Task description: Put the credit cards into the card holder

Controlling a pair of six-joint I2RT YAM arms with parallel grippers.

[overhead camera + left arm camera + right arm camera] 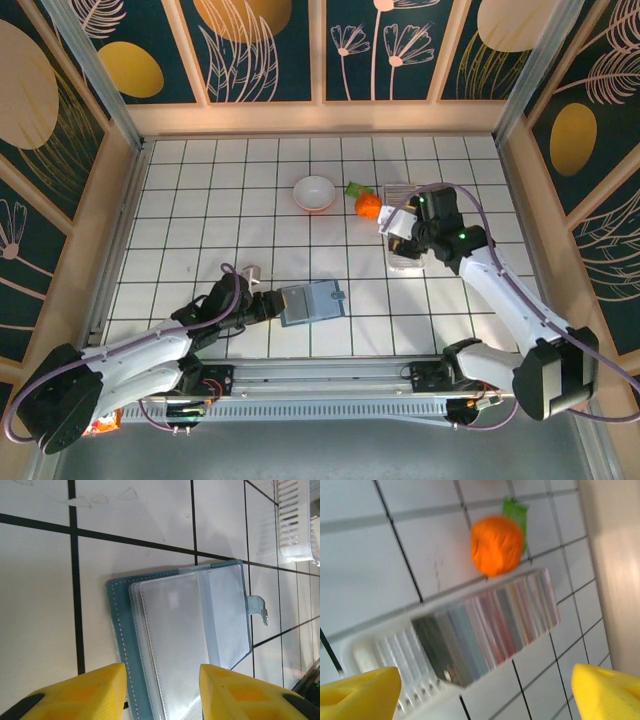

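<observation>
The card holder (312, 302) lies open and flat on the tiled table, teal with clear plastic sleeves (185, 630) facing up. My left gripper (268, 305) sits at its left edge. Its yellow jaws (161, 667) stand apart over the holder's near end and grip nothing. The credit cards (490, 620) stand edge-on as a striped, many-coloured stack in a white slotted tray (385, 647). My right gripper (398, 232) hovers over that tray, its jaws (485, 672) wide open with nothing between them. This view is blurred.
An orange ball with a green leaf (368, 205) lies just left of the tray (408, 262). A white bowl (314, 192) stands further left. A small pale object (250, 270) lies near the left arm. Wooden walls fence in the table.
</observation>
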